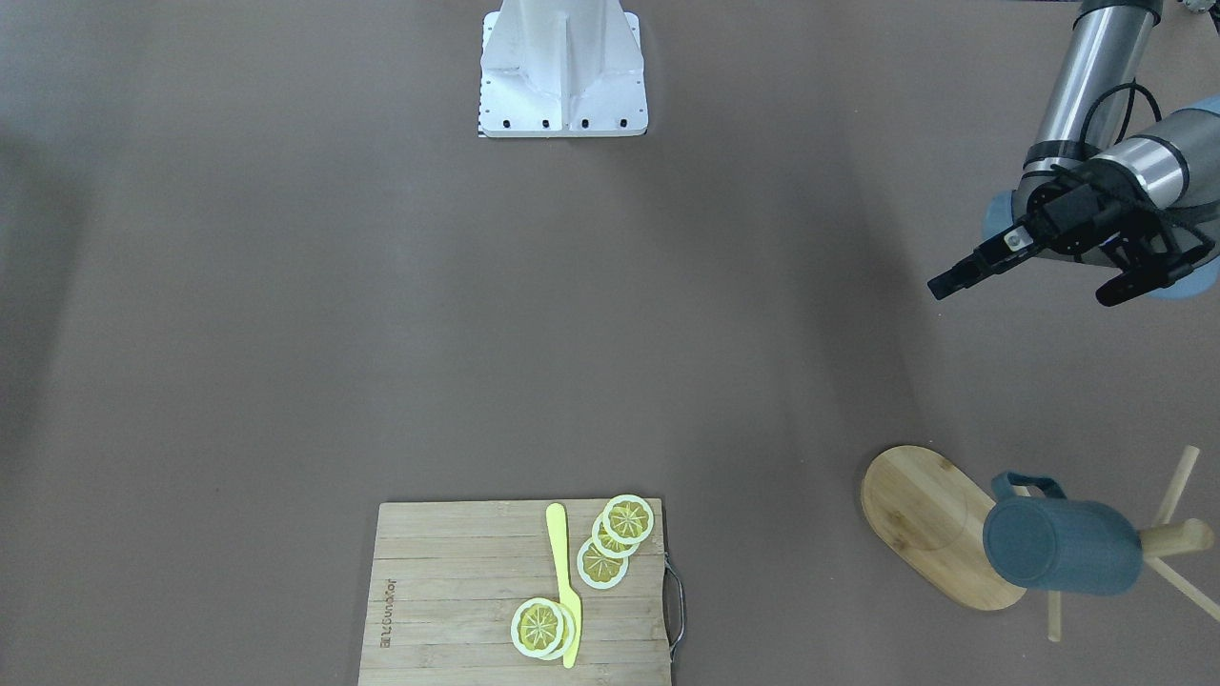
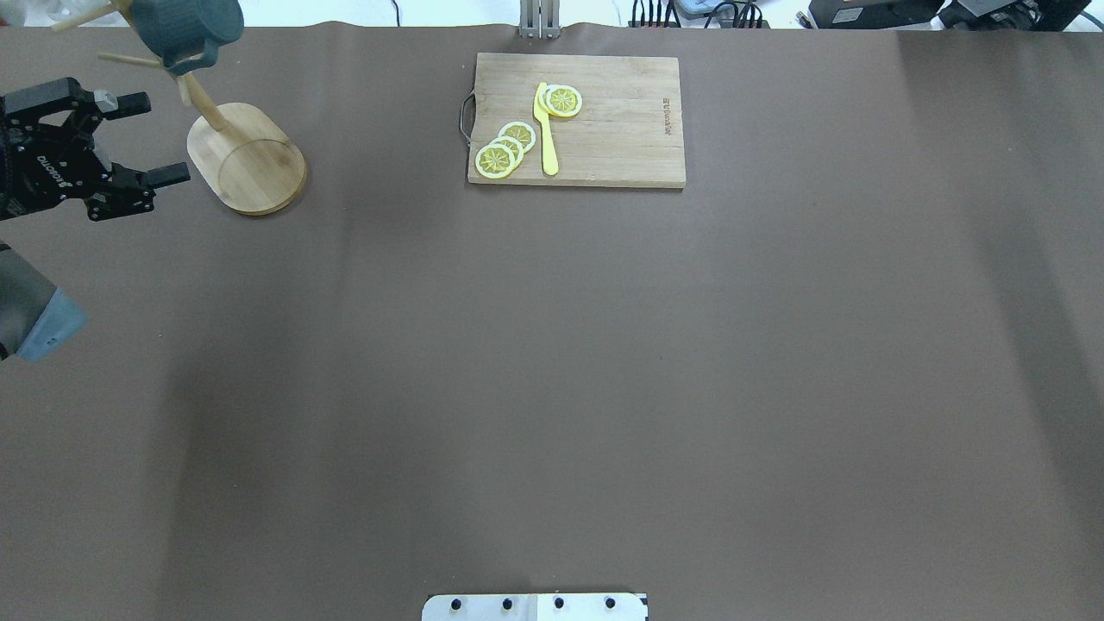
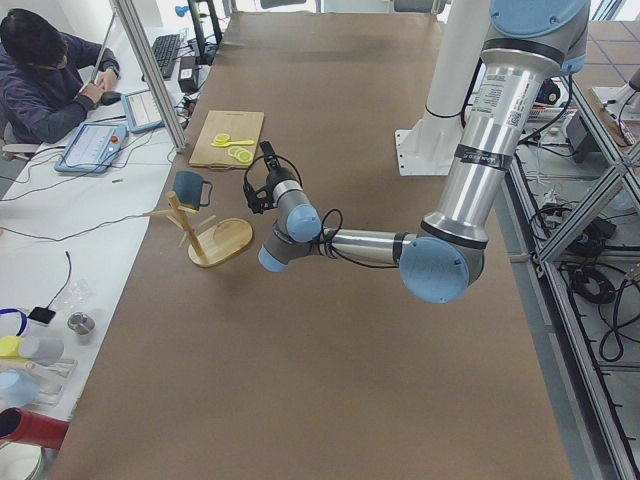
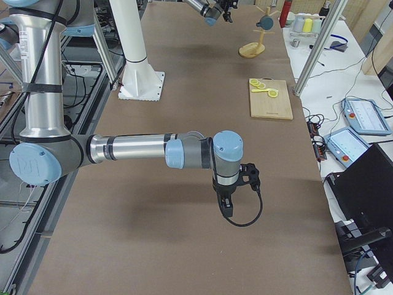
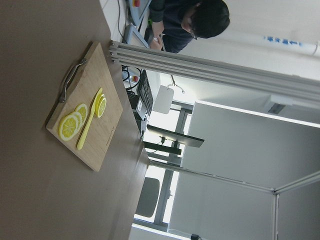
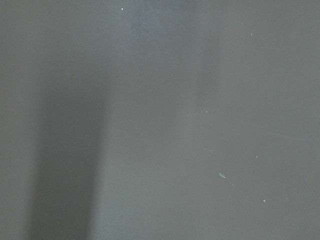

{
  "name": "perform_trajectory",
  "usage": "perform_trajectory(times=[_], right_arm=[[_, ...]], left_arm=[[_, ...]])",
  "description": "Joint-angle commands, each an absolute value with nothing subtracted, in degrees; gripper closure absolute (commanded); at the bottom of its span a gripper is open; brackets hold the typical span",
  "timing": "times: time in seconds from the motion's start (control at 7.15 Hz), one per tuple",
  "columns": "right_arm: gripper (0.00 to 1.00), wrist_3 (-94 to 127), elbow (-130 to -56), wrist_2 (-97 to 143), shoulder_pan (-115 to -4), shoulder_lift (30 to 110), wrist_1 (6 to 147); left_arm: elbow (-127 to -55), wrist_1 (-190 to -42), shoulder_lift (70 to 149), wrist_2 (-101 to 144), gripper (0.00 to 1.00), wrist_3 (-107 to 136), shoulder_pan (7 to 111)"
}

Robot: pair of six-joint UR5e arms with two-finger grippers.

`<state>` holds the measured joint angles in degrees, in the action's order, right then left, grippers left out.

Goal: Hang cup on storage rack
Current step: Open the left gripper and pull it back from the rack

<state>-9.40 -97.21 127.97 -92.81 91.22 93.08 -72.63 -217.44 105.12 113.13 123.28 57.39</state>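
The dark teal cup (image 1: 1063, 548) hangs by its handle on a peg of the bamboo storage rack (image 1: 929, 519), mouth turned away, clear of the table. Cup (image 2: 185, 21) and rack (image 2: 250, 168) sit at the far left in the overhead view. My left gripper (image 1: 1027, 289) is open and empty, apart from the rack on the robot's side; it also shows in the overhead view (image 2: 159, 140). My right gripper (image 4: 226, 206) shows only in the exterior right view, low over bare table, far from the rack; it is open.
A wooden cutting board (image 2: 604, 129) with lemon slices (image 2: 504, 151) and a yellow knife (image 2: 546, 129) lies at the table's far edge. The robot base (image 1: 562, 67) stands mid-table. An operator (image 3: 45, 80) sits beyond the far edge.
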Motion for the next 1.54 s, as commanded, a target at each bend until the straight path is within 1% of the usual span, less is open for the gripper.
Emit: perform_trajectory(times=[0.0,0.14,0.28,0.56,0.84,1.4], right_arm=[[0.00,-9.1,-97.2,128.1,-92.8,91.2,93.1],[0.00,-9.0,-97.2,128.1,-92.8,91.2,93.1],[0.00,-8.9,-97.2,128.1,-92.8,91.2,93.1],[0.00,-8.9,-97.1,128.1,-92.8,91.1,93.1],[0.00,-8.9,-97.0,128.0,-92.8,91.2,93.1],[0.00,-8.8,-97.0,128.1,-92.8,91.5,93.1]], left_arm=[[-73.7,-214.3,102.8,113.8,0.01,93.8,57.4],[-73.5,-211.8,103.0,116.7,0.01,84.6,57.5],[-73.9,-206.6,102.9,120.5,0.01,70.5,59.9],[-74.0,-205.4,99.2,122.7,0.01,59.1,62.8],[-73.5,-203.7,97.7,122.6,0.01,40.7,64.3],[-74.0,-182.5,96.8,123.4,0.01,4.8,75.0]])
